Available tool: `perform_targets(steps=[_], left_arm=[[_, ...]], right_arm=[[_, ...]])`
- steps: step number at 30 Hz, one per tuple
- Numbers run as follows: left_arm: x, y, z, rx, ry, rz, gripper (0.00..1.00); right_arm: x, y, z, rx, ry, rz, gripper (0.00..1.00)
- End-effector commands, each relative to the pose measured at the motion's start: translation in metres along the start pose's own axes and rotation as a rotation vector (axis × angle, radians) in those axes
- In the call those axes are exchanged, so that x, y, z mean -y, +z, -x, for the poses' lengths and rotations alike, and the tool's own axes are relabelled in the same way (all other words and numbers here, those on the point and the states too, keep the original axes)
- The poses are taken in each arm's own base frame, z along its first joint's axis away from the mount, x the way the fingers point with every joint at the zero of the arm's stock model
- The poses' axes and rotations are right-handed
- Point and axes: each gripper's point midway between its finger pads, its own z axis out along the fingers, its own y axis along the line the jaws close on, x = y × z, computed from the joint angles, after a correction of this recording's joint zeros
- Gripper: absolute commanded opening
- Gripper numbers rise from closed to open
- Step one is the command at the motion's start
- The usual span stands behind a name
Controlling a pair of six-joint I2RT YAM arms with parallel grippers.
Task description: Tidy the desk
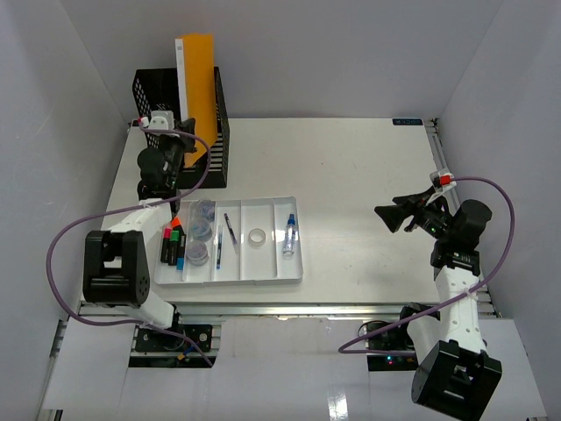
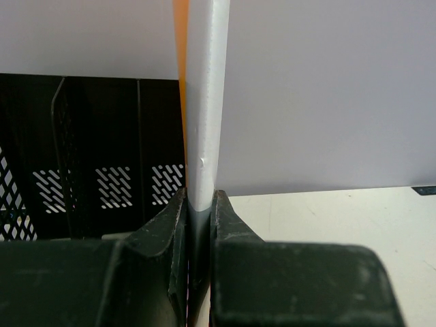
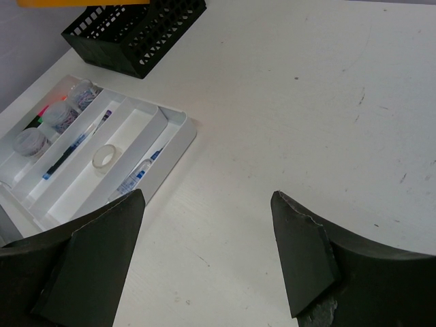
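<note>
Seating the orange folder with the white spine (image 2: 208, 102) looks like the step in hand. The left fingers (image 2: 176, 218) are clamped on its side edge, one on each face, and it stands upright at the black mesh rack (image 1: 145, 96). To do it well, I would keep the folder vertical and lower it until its bottom edge bears. The fingers should then part only a little and draw straight back, so the folder neither tips nor drags. The rack is light and could slide if pushed sideways.

The right fingers (image 3: 102, 259) are spread wide and grip nothing, hanging above the right side of the tabletop (image 1: 351, 175).

That tabletop is a flat white rectangle filling the middle of the overhead view, with a metal rail along its near edge. Its surface shows faint scuffs and dark specks. The rack stands at its far left corner, and the white compartmented tray (image 1: 263, 278), holding markers, small jars, a pen, tape and a bottle, lies near the front left.
</note>
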Motion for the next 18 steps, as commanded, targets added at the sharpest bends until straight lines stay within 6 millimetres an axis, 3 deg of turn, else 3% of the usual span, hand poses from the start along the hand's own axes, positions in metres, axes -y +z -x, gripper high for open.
perform_targets(steps=[1,12,18], left_arm=[[-0.001,0.013,0.059,0.239,0.054,-0.004,0.00],[-0.001,-0.008,-0.008,0.195,-0.065,-0.077,0.00],[-0.002,-0.012,-0.022,0.162,-0.070,-0.071,0.00]], right_arm=[[0.001,0.002,0.007,0.018,-0.037,0.019,0.81],[0.005,0.000,0.005,0.015,-0.025,0.008,0.81],[0.005,0.000,0.005,0.019,-0.024,0.006,0.81]])
